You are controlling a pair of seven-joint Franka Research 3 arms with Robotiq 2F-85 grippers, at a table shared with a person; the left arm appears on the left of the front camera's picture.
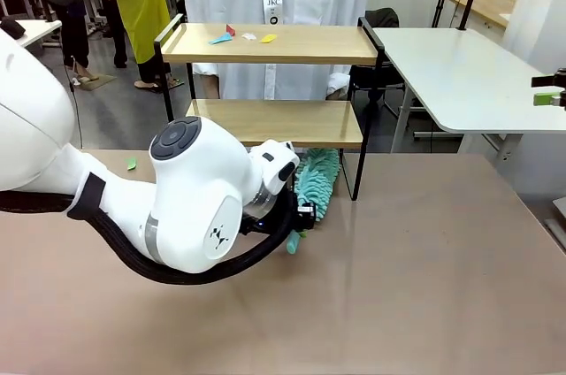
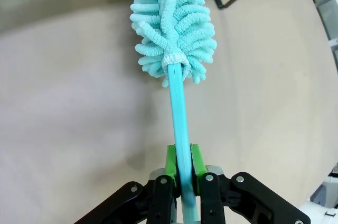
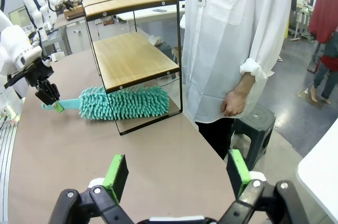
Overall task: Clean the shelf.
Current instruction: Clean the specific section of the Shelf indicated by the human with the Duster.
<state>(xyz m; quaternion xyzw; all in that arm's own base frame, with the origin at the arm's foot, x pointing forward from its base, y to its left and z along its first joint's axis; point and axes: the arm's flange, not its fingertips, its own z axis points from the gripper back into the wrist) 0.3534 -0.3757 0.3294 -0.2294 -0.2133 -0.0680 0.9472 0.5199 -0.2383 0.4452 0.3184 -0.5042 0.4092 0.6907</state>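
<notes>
The shelf point(image 1: 274, 44) stands at the table's far side, two wooden boards in a black frame; it appears too in the right wrist view point(image 3: 136, 56). Several small paper scraps point(image 1: 221, 38) lie on its top board. A turquoise fluffy duster point(image 1: 317, 179) lies on the tan table with its head under the lower board point(image 3: 124, 102). My left gripper point(image 2: 182, 163) point(image 1: 299, 218) is shut on the duster's handle point(image 2: 178, 113), low over the table in front of the shelf. My right gripper point(image 3: 179, 174) hangs open and holds nothing, off to the right point(image 1: 552, 90).
A person in a white coat point(image 3: 232, 39) stands close behind the shelf. A green scrap point(image 1: 132, 163) lies on the tan table to the left. A white table point(image 1: 460, 74) adjoins at the back right. My left arm's bulk point(image 1: 186, 207) covers part of the table's far and middle left.
</notes>
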